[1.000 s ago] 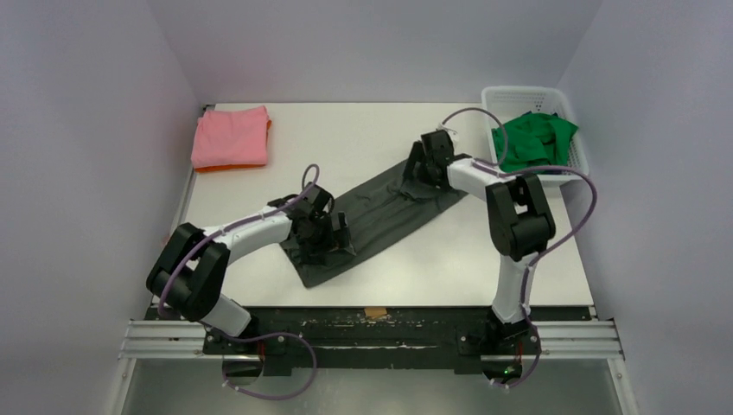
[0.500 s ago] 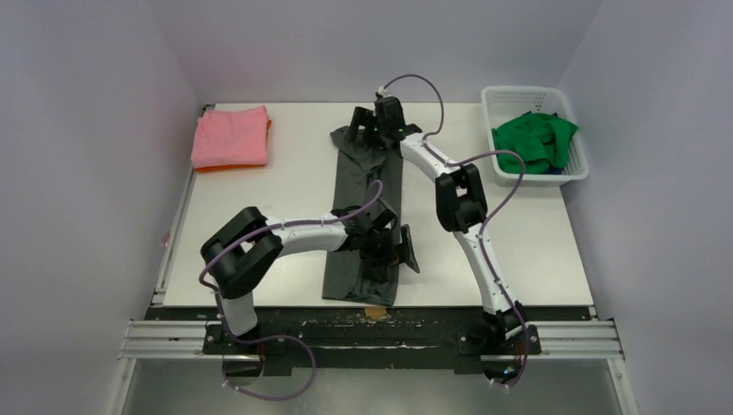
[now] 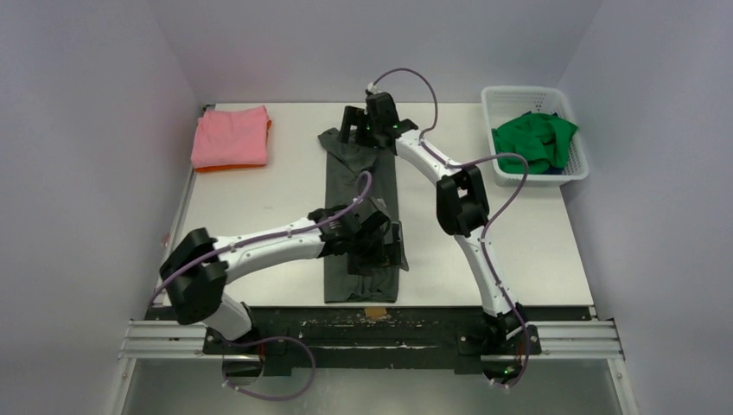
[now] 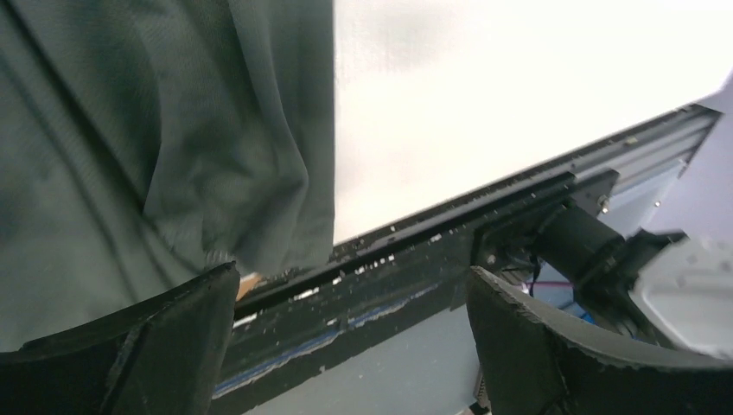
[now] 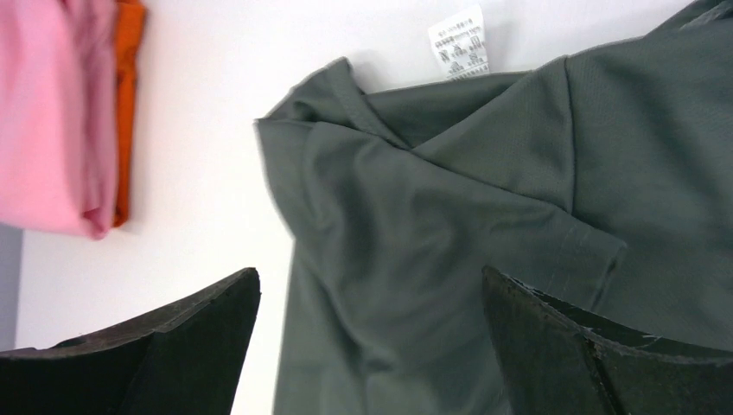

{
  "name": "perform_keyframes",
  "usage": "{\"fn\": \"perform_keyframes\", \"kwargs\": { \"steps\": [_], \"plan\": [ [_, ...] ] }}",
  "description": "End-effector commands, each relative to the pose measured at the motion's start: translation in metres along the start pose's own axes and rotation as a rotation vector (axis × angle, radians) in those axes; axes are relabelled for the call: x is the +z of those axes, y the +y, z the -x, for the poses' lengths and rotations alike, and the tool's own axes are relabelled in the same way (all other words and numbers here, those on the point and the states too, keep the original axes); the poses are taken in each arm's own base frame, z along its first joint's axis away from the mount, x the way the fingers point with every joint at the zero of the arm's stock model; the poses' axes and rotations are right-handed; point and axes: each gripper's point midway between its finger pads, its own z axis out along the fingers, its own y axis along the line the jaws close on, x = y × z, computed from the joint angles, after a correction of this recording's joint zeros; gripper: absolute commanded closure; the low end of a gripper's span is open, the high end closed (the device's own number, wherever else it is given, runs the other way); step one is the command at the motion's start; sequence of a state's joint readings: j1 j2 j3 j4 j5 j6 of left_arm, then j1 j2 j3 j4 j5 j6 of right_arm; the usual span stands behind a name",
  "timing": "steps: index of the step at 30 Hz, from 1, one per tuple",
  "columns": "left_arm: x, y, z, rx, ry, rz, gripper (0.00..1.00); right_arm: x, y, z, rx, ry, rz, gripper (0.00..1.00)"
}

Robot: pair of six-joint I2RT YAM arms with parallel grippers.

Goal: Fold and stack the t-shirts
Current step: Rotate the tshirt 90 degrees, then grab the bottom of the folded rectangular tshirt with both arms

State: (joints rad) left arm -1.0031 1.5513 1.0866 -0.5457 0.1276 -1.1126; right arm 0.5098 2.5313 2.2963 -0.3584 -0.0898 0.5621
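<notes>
A dark grey t-shirt point(image 3: 359, 203) lies as a long narrow strip from the table's far middle to its near edge. My left gripper point(image 3: 383, 249) hovers open over the strip's near right edge point(image 4: 156, 130), nothing between its fingers point(image 4: 130, 346). My right gripper point(image 3: 356, 126) stands open above the far end, where a crumpled sleeve point(image 5: 432, 207) and a white label point(image 5: 458, 39) show. A folded pink t-shirt point(image 3: 231, 136) rests on a folded orange one point(image 5: 130, 95) at the far left. A bright green t-shirt point(image 3: 533, 141) lies bunched in the basket.
The white lattice basket point(image 3: 529, 93) stands at the far right corner. The black front rail point(image 3: 372, 333) runs under the table's near edge, and the grey strip reaches almost to it. White walls close in both sides and the back.
The grey shirt has swung from a diagonal lie to a straight near-to-far strip. My right gripper moved left to its far end, my left gripper right to its near part. Both jaws stayed open.
</notes>
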Motion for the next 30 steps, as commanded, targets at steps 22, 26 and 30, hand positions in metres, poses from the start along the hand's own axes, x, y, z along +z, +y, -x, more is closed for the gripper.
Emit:
{"fn": "perform_keyframes", "kwargs": {
  "steps": [22, 26, 30],
  "plan": [
    [-0.02, 0.162, -0.054, -0.124, -0.048, 0.148, 0.37, -0.276, -0.03, -0.271, 0.131, 0.3, 0.045, 0.21],
    [-0.008, 0.174, -0.061, -0.147, -0.009, 0.207, 0.42, -0.294, -0.03, -0.309, 0.152, 0.355, 0.059, 0.25],
    [-0.006, 0.18, -0.059, -0.162, -0.019, 0.25, 0.43, -0.304, -0.031, -0.327, 0.156, 0.396, 0.055, 0.29]
  ]
}}
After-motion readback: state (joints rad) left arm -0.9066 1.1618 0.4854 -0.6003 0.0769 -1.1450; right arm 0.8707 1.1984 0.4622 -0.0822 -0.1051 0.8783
